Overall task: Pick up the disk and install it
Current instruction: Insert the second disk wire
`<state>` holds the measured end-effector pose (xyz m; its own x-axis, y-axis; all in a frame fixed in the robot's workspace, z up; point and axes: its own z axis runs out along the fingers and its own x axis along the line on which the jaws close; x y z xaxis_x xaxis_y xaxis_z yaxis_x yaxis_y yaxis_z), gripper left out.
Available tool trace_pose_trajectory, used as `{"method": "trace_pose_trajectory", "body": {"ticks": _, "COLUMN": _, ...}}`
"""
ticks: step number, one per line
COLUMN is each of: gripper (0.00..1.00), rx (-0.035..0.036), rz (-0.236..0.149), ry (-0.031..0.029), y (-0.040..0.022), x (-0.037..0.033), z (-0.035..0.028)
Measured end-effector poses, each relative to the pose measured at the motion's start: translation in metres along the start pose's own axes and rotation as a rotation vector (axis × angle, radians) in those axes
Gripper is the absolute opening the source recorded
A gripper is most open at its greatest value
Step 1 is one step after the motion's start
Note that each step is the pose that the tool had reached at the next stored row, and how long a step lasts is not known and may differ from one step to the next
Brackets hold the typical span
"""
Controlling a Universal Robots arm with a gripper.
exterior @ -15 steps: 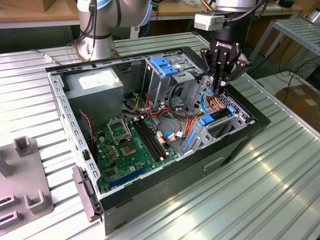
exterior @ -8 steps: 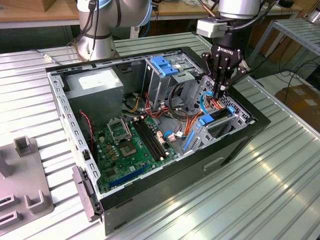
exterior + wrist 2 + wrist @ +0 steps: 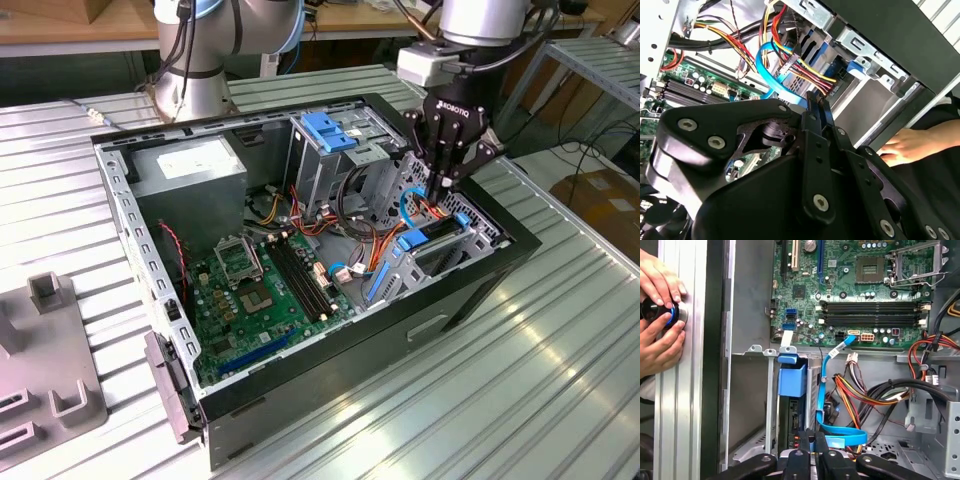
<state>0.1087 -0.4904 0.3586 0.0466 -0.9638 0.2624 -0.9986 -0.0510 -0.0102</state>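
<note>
In the exterior view, the gripper (image 3: 443,185) hangs inside the open computer case (image 3: 150,250), over the drive cage at the case's front corner. Its fingers stand narrow, almost together. Just below it sits the disk (image 3: 425,240), already in the bay, its blue rail showing.

In the second wrist view, the gripper (image 3: 817,100) points at coloured cables (image 3: 805,67); a hand (image 3: 910,145) rests beyond the case.

In the first wrist view, the disk (image 3: 791,382) stands just ahead of the gripper (image 3: 811,436), beside a blue flat cable (image 3: 826,385). Two hands (image 3: 660,315) hold a round knob (image 3: 657,310) on the table (image 3: 687,415).
</note>
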Motion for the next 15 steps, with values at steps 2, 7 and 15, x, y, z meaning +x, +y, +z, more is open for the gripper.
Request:
{"method": "trace_pose_trajectory", "body": {"ticks": 2, "gripper": 0.16, "rx": 0.0027, "rz": -0.007, "ry": -0.0088, "y": 0.0017, "x": 0.0049, "z": 0.0021}}
{"method": "trace_pose_trajectory", "body": {"ticks": 7, "gripper": 0.16, "rx": 0.0084, "rz": -0.01, "ry": -0.0655, "y": 0.0043, "x": 0.0234, "z": 0.0106}}
{"method": "trace_pose_trajectory", "body": {"ticks": 15, "gripper": 0.16, "rx": 0.0161, "rz": -0.011, "ry": -0.1392, "y": 0.0069, "x": 0.0397, "z": 0.0179}}
